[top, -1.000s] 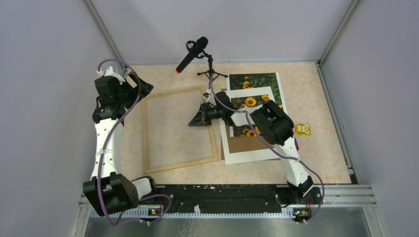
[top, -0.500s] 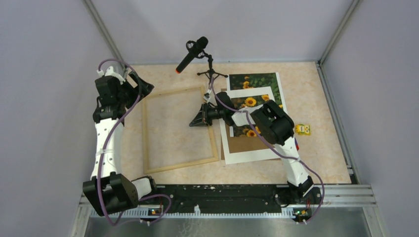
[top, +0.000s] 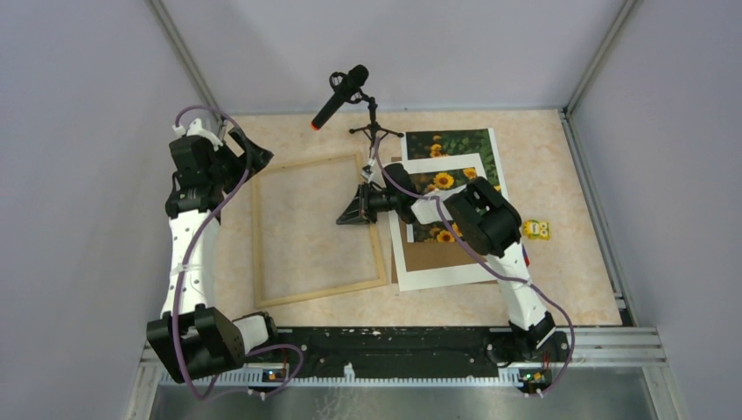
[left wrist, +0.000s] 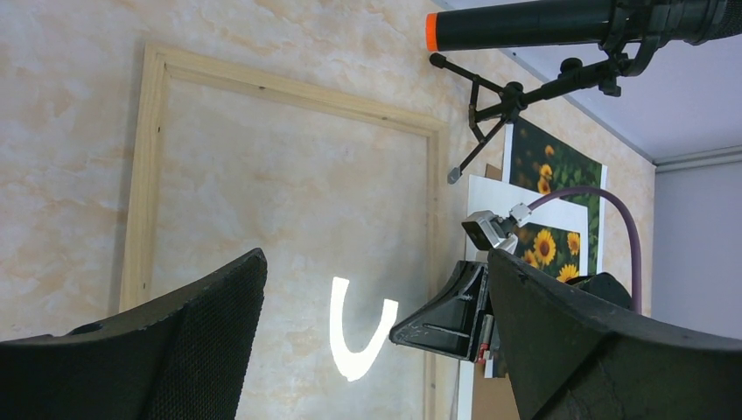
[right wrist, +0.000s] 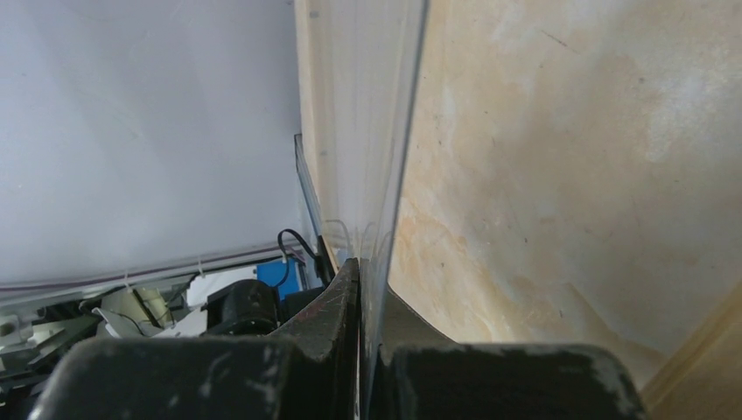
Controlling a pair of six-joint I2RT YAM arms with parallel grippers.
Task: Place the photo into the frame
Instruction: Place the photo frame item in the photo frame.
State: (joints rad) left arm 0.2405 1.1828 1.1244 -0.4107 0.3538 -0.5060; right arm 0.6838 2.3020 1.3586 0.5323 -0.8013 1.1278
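Right gripper (right wrist: pixel 366 289), clamped on a clear pane (right wrist: pixel 363 105) held edge-on, has crept slightly toward the frame's (top: pixel 257 236) right rail — left gripper (left wrist: pixel 376 258) gapes wide over its far-left corner — photo (top: pixel 464 143) lies right of the frame, insertion pending.

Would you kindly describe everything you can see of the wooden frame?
The frame is a large rectangle of thin, pale natural-wood strips. It lies flat on the table, left of the photo. Mottled tabletop shows through its opening. The open left gripper hovers near its far left corner. The right gripper, pinching a clear sheet, is over its right side. Contact with either is unclear.
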